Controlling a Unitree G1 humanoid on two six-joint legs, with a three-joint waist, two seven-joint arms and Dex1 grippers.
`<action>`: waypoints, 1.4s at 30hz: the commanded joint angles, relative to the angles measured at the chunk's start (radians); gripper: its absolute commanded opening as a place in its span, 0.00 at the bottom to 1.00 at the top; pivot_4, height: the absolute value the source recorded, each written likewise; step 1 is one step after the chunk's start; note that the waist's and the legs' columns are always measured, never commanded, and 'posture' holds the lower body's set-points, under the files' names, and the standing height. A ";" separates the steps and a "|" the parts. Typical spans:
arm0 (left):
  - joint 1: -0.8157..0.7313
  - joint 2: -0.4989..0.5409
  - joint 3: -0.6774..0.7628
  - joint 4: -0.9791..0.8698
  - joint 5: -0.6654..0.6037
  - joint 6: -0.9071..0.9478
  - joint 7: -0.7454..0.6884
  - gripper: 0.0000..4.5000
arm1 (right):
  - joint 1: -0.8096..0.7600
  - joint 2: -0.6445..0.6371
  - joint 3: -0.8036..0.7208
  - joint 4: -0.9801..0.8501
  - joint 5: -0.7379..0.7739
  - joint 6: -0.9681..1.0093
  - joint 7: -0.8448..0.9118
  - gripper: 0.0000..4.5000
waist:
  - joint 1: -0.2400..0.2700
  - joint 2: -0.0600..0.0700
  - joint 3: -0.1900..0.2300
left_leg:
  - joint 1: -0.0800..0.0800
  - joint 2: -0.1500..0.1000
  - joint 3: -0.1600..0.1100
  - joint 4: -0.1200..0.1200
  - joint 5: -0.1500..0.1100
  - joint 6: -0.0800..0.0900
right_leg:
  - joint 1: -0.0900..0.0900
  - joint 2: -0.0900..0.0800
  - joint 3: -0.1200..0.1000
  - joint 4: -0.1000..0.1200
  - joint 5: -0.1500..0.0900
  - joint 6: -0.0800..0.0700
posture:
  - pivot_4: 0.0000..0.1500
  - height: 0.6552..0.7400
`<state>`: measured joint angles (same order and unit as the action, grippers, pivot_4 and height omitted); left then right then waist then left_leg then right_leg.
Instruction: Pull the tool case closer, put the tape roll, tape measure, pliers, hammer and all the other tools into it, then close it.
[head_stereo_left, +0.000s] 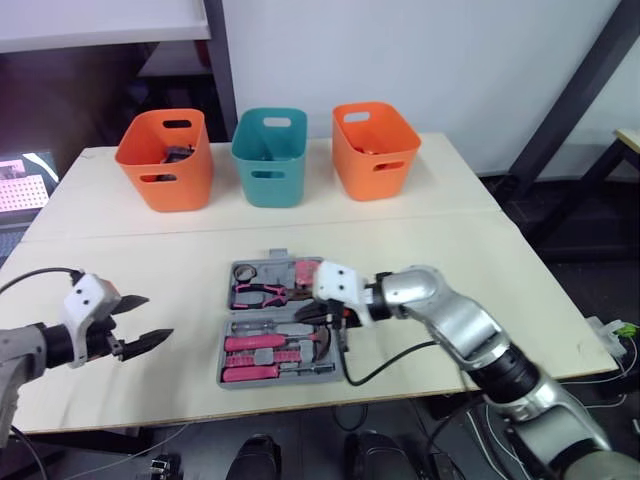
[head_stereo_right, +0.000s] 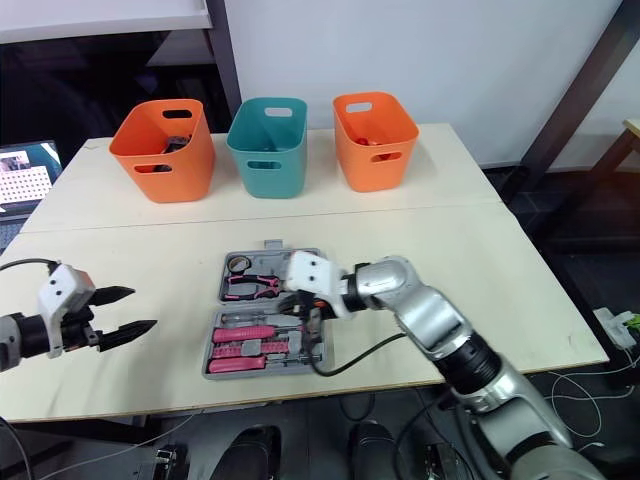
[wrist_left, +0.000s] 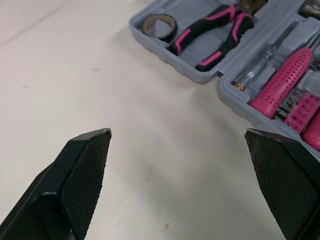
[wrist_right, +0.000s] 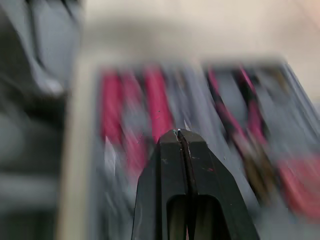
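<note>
A: A pale wooden table (head_stereo_left: 520, 270) stands before a white wall; what lies on it?

B: An open grey plastic tool case (head_stereo_left: 224, 362) lies flat near the table's front edge; beyond the case, at the far side, three plastic bins stand in a row: an orange bin (head_stereo_left: 166, 160), a teal bin (head_stereo_left: 269, 158) and a second orange bin (head_stereo_left: 374, 152).

A: And inside the case?

B: A dark tape roll (wrist_left: 159, 25) sits in the case's far left corner; just beside it, in the same far half, lie the pink-and-black-handled pliers (wrist_left: 215, 35); the near half holds a pink-handled screwdriver (wrist_left: 285, 80) and more pink-handled tools (head_stereo_left: 250, 374) in their slots.

A: The grippers?

B: The left gripper (head_stereo_left: 158, 316) hovers over bare table to the left of the case, apart from it, with its two black fingers (wrist_left: 85, 170) spread wide; the right gripper (wrist_right: 180, 137) is over the case, near the hinge line on its right side, with its fingers pressed together tip to tip; a black cable (head_stereo_left: 390, 365) trails from that arm past the case's right edge.
</note>
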<state>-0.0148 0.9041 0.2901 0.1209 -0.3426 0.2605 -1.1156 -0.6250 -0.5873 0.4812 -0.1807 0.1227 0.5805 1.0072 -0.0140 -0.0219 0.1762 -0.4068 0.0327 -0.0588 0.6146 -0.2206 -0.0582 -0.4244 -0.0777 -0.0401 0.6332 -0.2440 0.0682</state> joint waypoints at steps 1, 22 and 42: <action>-0.074 0.008 -0.072 0.123 0.063 -0.108 -0.049 0.68 | 0.002 -0.064 -0.005 0.022 -0.066 -0.074 0.019 0.00 | 0.000 0.000 0.000 | 0.000 0.000 0.000 0.000 0.000 0.000 | 0.000 0.000 0.000 0.000 0.000 0.000 | 1.00 1.00; -0.486 -0.193 -0.353 0.703 0.289 -0.444 -0.098 0.01 | -0.049 0.076 0.021 0.468 -0.274 -0.361 -0.036 0.00 | -0.001 -0.001 -0.001 | -0.001 0.000 0.001 0.002 0.000 0.000 | 0.000 0.000 0.001 0.001 0.004 0.007 | 1.00 1.00; -0.504 -0.347 -0.382 0.722 0.306 -0.480 -0.077 0.01 | -0.033 0.182 -0.003 0.517 -0.276 -0.359 -0.021 0.00 | 0.005 0.000 -0.001 | 0.001 -0.001 -0.001 0.014 0.001 0.000 | 0.009 0.000 0.001 0.005 0.005 0.008 | 1.00 1.00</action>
<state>-0.5242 0.5880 -0.0624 0.8745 -0.0474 -0.2234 -1.1906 -0.6604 -0.4275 0.4892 0.3414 -0.1744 0.2313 0.9688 -0.0090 -0.0215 0.1752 -0.4048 0.0314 -0.0599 0.6289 -0.2201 -0.0583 -0.4147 -0.0776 -0.0387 0.6385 -0.2394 0.0759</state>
